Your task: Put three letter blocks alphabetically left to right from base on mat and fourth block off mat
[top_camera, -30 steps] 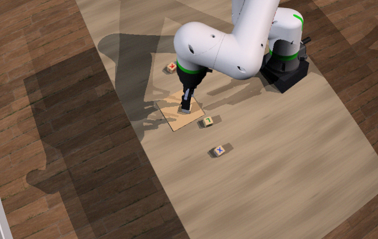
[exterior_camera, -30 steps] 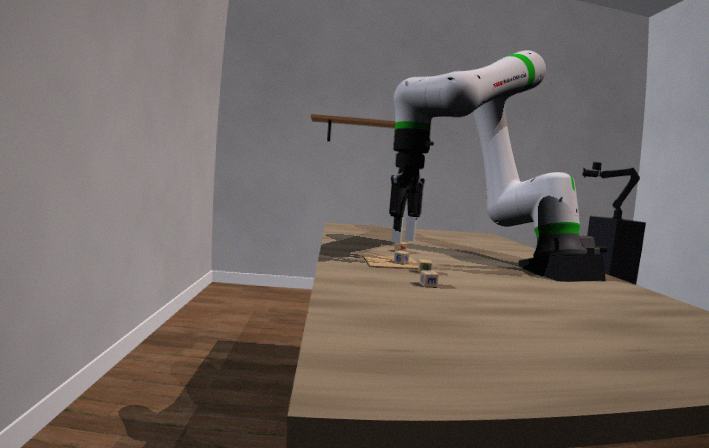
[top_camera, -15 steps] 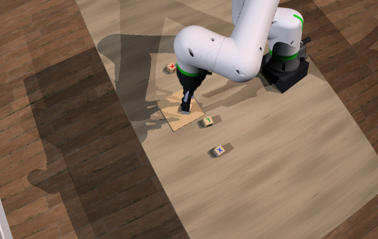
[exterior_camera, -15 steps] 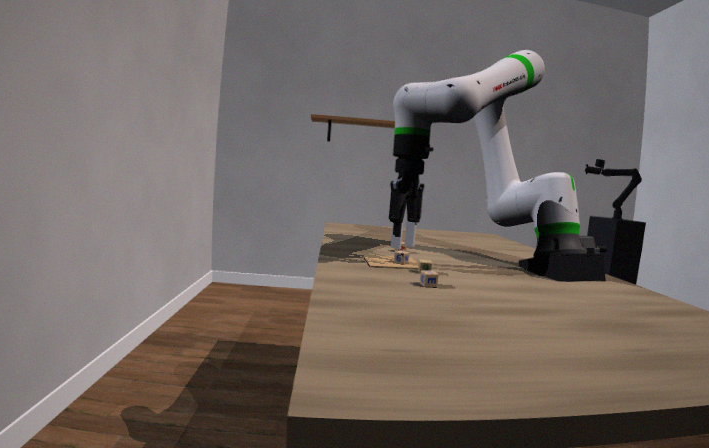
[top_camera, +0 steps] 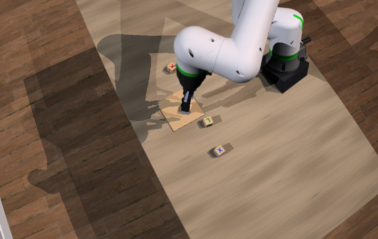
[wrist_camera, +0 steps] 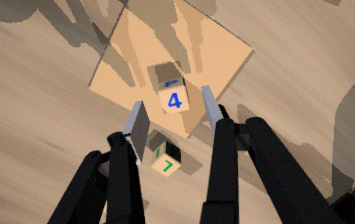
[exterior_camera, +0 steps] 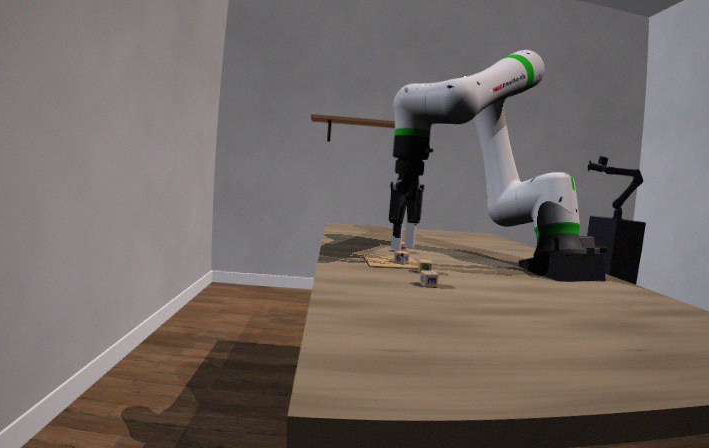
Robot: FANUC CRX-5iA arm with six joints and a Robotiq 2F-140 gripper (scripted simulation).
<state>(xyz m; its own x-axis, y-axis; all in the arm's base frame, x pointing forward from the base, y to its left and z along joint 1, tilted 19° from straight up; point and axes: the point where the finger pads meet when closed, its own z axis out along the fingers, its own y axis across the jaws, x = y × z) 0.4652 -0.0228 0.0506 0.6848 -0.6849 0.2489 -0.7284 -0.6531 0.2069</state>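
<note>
The mat [top_camera: 173,125] [exterior_camera: 374,262] [wrist_camera: 228,50] lies flat on the table. A block with a blue 4 on top [exterior_camera: 401,257] [wrist_camera: 173,100] sits on it; in the top view the gripper mostly hides it. My gripper [top_camera: 185,111] [exterior_camera: 403,243] [wrist_camera: 174,105] is open and empty, pointing down above this block, one finger to each side in the wrist view. A block with a green mark [top_camera: 208,121] [exterior_camera: 425,266] [wrist_camera: 166,165], like a 7 or a turned L, lies just off the mat. A blue X block [top_camera: 219,150] [exterior_camera: 428,279] and a block with a red X or K [top_camera: 171,68] lie off the mat.
The robot's dark base [top_camera: 285,75] [exterior_camera: 574,264] stands on the table [top_camera: 273,163] [exterior_camera: 485,345]. The table's long edge runs beyond the mat on the side away from the base. The arm's shadows fall across the mat and table.
</note>
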